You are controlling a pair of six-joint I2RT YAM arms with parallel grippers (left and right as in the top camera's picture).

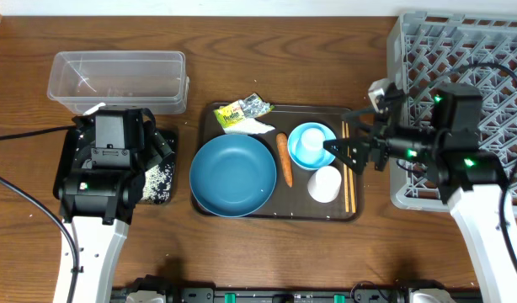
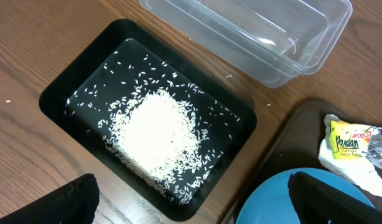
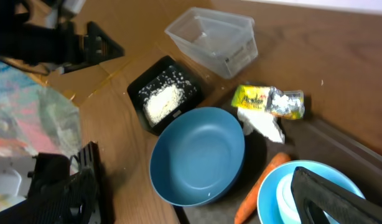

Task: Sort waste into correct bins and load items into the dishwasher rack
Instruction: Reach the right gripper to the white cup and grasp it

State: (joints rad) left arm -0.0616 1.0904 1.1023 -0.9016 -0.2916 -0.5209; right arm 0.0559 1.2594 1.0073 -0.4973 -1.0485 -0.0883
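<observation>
The right gripper (image 1: 337, 152), jaws spread and empty, should straddle the rim of the light-blue bowl (image 1: 307, 141) squarely, avoiding carrot (image 1: 285, 160) and white cup (image 1: 324, 183), before lifting.

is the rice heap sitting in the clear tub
No, the rice heap lies in the black tray, and the clear tub stands beside it.

A robotics lab staged as a kitchen: left arm (image 1: 94, 210) and right arm (image 1: 486, 219) stand at the table's (image 1: 23, 76) near edge, dishwasher rack (image 1: 494, 42) at its far right corner, cable (image 1: 27, 134) crossing the left edge.
</observation>
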